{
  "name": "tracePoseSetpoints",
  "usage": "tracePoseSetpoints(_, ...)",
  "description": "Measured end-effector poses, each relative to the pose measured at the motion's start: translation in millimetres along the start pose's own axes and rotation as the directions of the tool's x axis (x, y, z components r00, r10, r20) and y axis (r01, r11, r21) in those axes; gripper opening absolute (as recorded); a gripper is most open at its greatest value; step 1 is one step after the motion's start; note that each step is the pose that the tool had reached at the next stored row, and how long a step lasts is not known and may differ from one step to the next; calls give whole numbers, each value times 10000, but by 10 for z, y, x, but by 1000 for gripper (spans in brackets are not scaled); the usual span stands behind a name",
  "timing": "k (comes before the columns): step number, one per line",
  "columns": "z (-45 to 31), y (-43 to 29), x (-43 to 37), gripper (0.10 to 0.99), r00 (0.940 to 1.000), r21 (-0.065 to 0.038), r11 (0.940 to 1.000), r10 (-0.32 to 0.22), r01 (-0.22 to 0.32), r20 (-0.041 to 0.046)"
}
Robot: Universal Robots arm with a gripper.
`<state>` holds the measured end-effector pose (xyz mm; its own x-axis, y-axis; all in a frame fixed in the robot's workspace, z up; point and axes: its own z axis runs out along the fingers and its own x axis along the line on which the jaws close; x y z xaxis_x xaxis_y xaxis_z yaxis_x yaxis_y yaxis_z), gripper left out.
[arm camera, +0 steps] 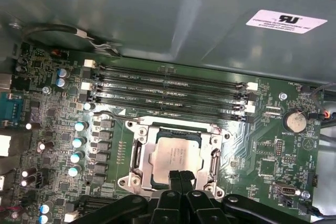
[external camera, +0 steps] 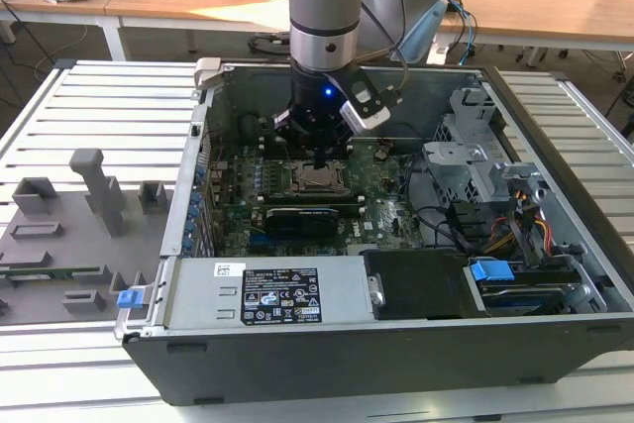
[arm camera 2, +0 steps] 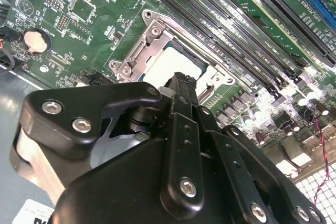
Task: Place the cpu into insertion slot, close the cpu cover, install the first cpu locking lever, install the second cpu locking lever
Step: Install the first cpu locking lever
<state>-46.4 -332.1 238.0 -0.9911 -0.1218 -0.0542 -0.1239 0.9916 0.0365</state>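
Cpu (arm camera: 176, 156) lying flat, silver face up, in the insertion slot (arm camera: 173, 131) on the green motherboard (arm camera: 262, 145), with the cpu cover (arm camera: 215, 156) framing it on all sides. The gripper (arm camera: 181, 175) hangs right over one edge of the chip, its two black fingers pressed together and holding nothing. Long memory slots (arm camera: 168, 90) run just beside the socket. In the exterior view the arm (external camera: 322, 7) reaches down into an open computer case (external camera: 297, 344).

Free room above cpu cover (arm camera: 139, 155); memory slots (arm camera: 168, 90) flank one side, case wall (arm camera: 157, 19) beyond.
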Motion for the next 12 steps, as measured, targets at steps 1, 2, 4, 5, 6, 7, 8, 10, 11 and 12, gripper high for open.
tracePoseSetpoints(1, -1, 2, 21, 106, 10000, 0, 10000, 0, 0, 0)
tracePoseSetpoints(2, -2, 4, 32, 106, 10000, 0, 10000, 0, 0, 0)
tracePoseSetpoints(4, -3, 7, 58, 106, 10000, 0, 10000, 0, 0, 1)
tracePoseSetpoints(5, -4, 9, 70, 106, 10000, 0, 10000, 1, -1, 2)
tracePoseSetpoints(6, -4, 10, 85, 106, 10000, 1, 10000, 0, 0, 2)
tracePoseSetpoints(7, -5, 12, 93, 106, 10000, 0, 10000, 0, 0, 3)
tracePoseSetpoints(8, -6, 14, 111, 106, 10000, 0, 10000, 0, 0, 3)
tracePoseSetpoints(10, -7, 17, 134, 106, 10000, 1, 10000, 0, 0, 4)
tracePoseSetpoints(11, -8, 20, 160, 106, 10000, 1, 10000, 0, 0, 7)
tracePoseSetpoints(12, -8, 21, 169, 106, 10000, 1, 10000, 0, 0, 7)
